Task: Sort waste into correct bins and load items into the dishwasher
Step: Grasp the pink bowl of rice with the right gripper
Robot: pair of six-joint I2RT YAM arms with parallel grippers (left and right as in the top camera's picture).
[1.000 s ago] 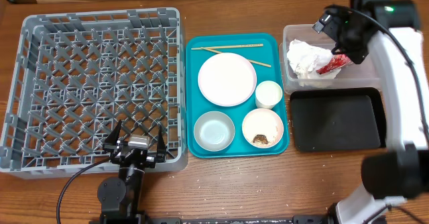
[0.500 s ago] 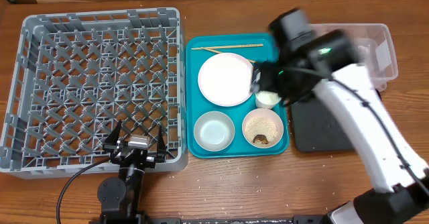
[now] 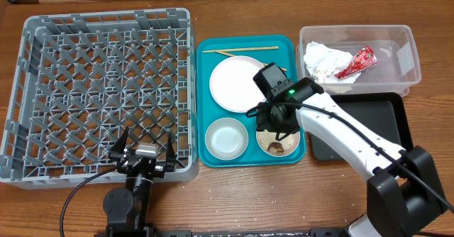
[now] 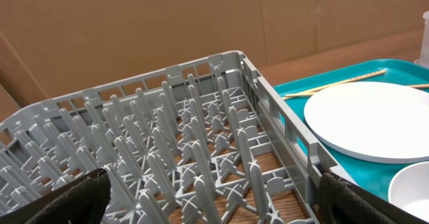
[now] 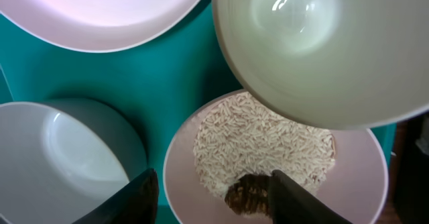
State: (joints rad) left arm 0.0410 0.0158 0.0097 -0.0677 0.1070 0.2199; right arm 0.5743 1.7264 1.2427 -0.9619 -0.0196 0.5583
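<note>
Right pincer (image 5: pixel 213 184), fingers spread, hovers over the rice bowl (image 5: pixel 261 143). Napkin (image 3: pixel 323 58) and wrapper (image 3: pixel 357 61) lie in the clear tub (image 3: pixel 408 59), upper right; the rack (image 3: pixel 106 13) at left holds no dishes.

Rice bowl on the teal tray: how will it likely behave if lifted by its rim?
Likely rigid, so the bowl should not flex. Its smooth rim may slip. The loose rice would probably spill if it tilts.

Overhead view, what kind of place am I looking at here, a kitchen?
Probably a robot test bench staged as a dish-clearing station, not a real kitchen: a wooden table carries a grey dish rack and a teal tray, with plain cardboard behind.
</note>
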